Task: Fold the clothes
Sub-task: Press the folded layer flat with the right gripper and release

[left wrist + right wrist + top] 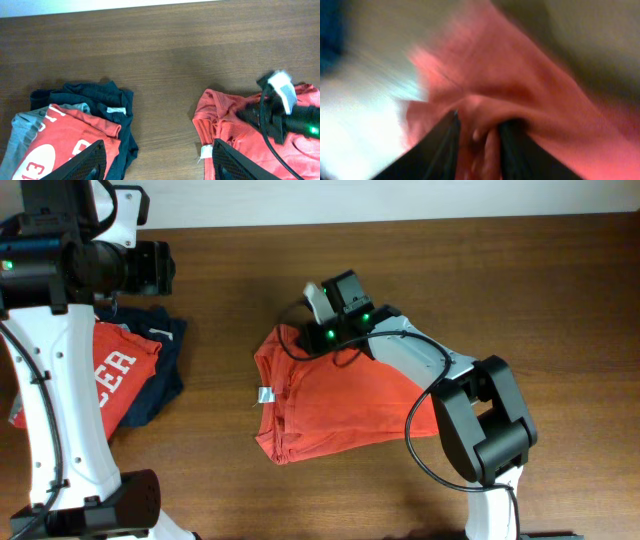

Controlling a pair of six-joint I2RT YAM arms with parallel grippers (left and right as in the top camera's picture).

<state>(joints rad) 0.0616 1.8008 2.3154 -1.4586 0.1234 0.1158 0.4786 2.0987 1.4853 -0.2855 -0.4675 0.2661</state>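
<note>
a dark wooden desk (450, 250) carries the orange-red t-shirt (340, 405), crumpled near the centre with its white tag (265, 395) on the left side. the right hand (480, 137) is clamped on a fold at the shirt's far edge. the left hand (160, 162) hangs with fingers apart, between the shirt and a folded pile (120, 375).
</note>
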